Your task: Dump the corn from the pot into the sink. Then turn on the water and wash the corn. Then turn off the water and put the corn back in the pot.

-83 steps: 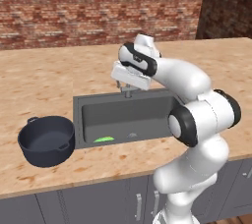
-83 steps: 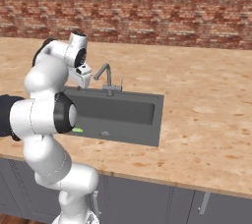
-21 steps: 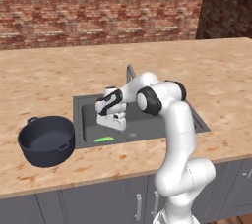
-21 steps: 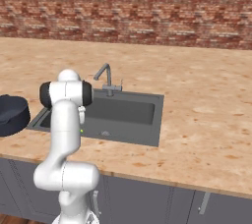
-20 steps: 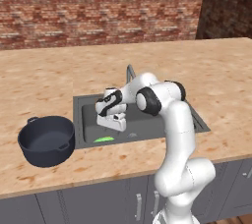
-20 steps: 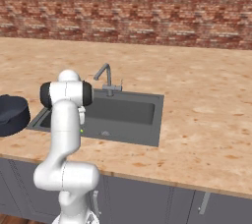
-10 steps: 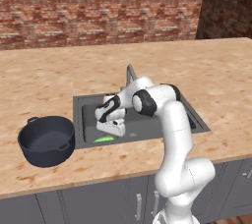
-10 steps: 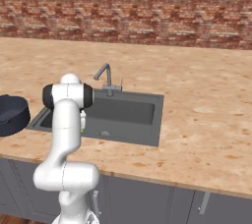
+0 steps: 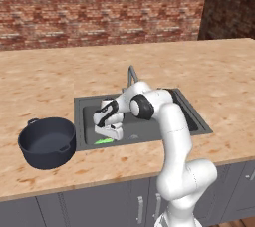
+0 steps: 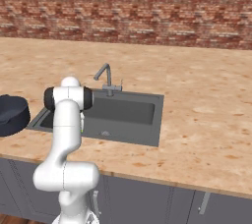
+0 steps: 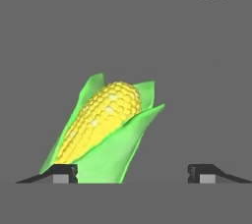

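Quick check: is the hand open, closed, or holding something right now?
Hand: open, fingers either side of the yellow, green-husked corn cob on the dark grey sink floor; not gripping it yet.

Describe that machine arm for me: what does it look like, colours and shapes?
The arm is glossy white, built from rounded tube-like segments with dark, nearly black bands at the joints. Its gripper is a boxy white-and-black hand ending in two small dark fingertips. No cables or markings are visible.

Bright green husk and yellow bumpy kernels of the corn cob [image 11: 106, 129], plain dark grey floor of the sink basin [image 11: 74, 31] below my dark finger tips [image 11: 61, 173], almost black round pot [image 9: 47, 142], speckled beige counter [image 9: 60, 71], red-brown brick wall [image 9: 99, 7].
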{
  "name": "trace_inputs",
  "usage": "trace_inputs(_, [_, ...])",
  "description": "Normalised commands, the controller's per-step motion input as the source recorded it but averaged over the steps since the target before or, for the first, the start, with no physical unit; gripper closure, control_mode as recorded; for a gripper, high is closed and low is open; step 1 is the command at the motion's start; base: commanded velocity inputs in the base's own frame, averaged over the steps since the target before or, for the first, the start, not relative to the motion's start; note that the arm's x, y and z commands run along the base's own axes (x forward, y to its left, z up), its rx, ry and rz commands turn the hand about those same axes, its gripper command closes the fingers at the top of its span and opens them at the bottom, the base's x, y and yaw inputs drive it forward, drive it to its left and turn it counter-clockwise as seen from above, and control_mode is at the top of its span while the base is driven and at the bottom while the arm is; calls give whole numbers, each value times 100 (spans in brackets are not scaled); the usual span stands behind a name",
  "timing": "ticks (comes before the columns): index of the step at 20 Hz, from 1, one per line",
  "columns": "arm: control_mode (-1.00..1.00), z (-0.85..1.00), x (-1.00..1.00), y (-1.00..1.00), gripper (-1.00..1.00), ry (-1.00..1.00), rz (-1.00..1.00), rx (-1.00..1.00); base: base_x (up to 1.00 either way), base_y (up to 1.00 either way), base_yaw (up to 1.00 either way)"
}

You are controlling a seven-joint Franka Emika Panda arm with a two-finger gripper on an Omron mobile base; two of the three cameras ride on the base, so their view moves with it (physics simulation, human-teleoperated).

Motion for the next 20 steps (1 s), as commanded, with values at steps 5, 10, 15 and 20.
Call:
trace_inputs(5, [-100, -33, 24, 25, -100, 0, 0, 0, 0, 0, 0])
trace_inputs(10, [-100, -35, 14, 27, -100, 0, 0, 0, 0, 0, 0])
trace_inputs(15, [-100, -46, 4, 31, -100, 0, 0, 0, 0, 0, 0])
trace_inputs(20, [-100, -51, 0, 32, -100, 1, 0, -1, 0, 0, 0])
